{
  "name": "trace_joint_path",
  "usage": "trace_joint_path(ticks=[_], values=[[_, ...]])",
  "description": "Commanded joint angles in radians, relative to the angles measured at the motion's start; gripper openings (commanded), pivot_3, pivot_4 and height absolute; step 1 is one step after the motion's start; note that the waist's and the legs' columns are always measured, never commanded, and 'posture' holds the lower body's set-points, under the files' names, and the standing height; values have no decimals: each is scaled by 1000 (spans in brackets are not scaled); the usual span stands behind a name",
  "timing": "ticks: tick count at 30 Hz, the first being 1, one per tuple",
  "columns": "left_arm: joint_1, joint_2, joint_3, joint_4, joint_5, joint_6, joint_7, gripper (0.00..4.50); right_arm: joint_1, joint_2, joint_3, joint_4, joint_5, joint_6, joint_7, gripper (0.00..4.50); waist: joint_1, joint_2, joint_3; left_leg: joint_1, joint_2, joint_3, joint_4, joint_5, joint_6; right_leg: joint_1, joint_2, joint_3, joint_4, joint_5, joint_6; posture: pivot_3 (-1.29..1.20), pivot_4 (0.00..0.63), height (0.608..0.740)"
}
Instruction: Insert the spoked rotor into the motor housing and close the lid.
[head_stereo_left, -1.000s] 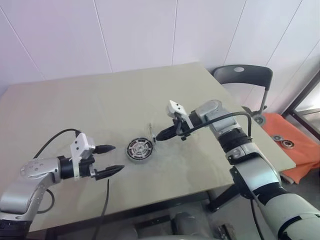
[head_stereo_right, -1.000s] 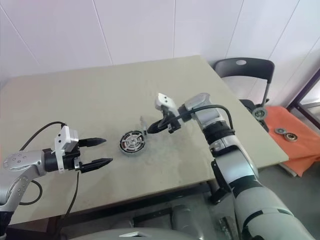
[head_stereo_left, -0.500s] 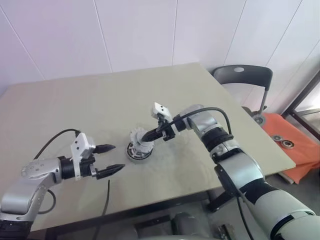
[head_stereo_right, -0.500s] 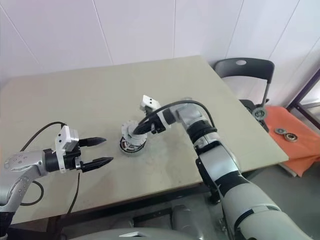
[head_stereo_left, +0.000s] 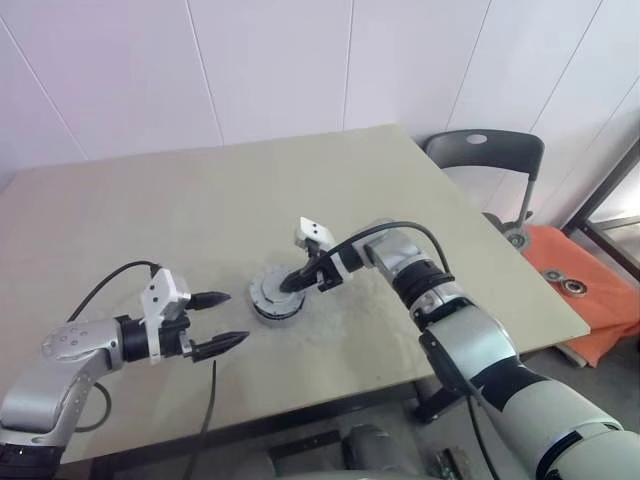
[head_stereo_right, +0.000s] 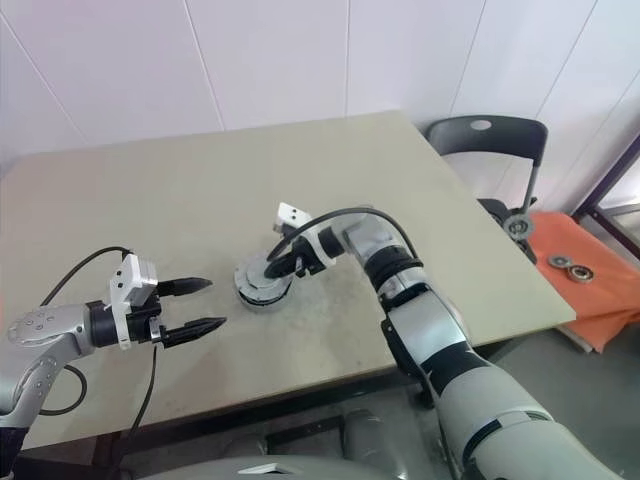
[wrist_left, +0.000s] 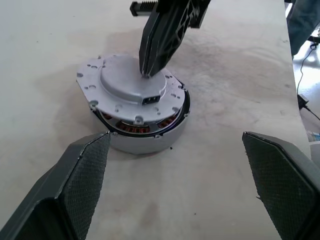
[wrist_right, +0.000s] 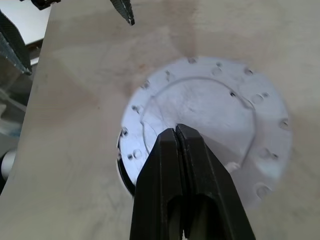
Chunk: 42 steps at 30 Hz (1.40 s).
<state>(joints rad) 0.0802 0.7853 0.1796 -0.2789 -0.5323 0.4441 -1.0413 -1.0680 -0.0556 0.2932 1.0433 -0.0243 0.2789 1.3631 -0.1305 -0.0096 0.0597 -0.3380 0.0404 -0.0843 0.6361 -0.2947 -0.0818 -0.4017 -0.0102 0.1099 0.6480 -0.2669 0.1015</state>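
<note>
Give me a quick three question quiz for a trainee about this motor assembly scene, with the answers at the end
1. True or false: the lid lies on top of the motor housing.
2. Which gripper has its tips on the lid: A) left gripper, B) right gripper, C) neither?
3. Fill in: through the gap under the lid's near edge, the ______ windings show.

Key
1. True. The lid rests on the housing, sitting slightly askew with a gap at the near edge.
2. B. The right gripper's shut fingers press on the lid's raised centre; the left gripper hangs open beside the housing, apart from it.
3. Copper.
</note>
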Motion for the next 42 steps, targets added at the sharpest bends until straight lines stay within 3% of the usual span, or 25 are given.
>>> trace_joint_path(ticks=[1, 18, 30, 36, 42], values=[[-24, 17, 37, -2, -3, -19, -1, 4500, -15, 23, -5, 10, -5, -5, -17, 39, 1, 0, 0, 0, 0, 0, 0, 0, 0, 0, 0, 0, 0, 0, 0, 0, 0, 740], [-25, 20, 50, -1, -2, -13, 4, 4500, 54, 20, 62, 23, -87, -80, -35, 39, 2, 0, -1, 1, 0, 0, 0, 0, 0, 1, 0, 0, 0, 0, 0, 0, 0, 740], [-38, 19, 45, 2, -2, -9, 6, 4500, 63, 25, 33, 42, -72, -98, -71, 39, 2, 0, -2, 15, 0, 0, 1, 0, 0, 14, 0, 0, 0, -5, 0, 0, 0, 740], [-44, 16, 40, 6, 0, -11, 6, 4500, 24, 15, -50, -37, 24, -64, -7, 39, 3, 0, -1, 13, 0, 0, 1, 0, 0, 13, 0, 0, 0, -5, 1, 0, 0, 740], [-42, 10, 38, 11, 0, -15, 7, 4500, 76, -45, -61, -295, 104, -1, 99, 39, 3, 0, -1, 2, 0, -1, 0, 0, 0, 3, 0, 0, -1, -1, 2, 0, 0, 740]])
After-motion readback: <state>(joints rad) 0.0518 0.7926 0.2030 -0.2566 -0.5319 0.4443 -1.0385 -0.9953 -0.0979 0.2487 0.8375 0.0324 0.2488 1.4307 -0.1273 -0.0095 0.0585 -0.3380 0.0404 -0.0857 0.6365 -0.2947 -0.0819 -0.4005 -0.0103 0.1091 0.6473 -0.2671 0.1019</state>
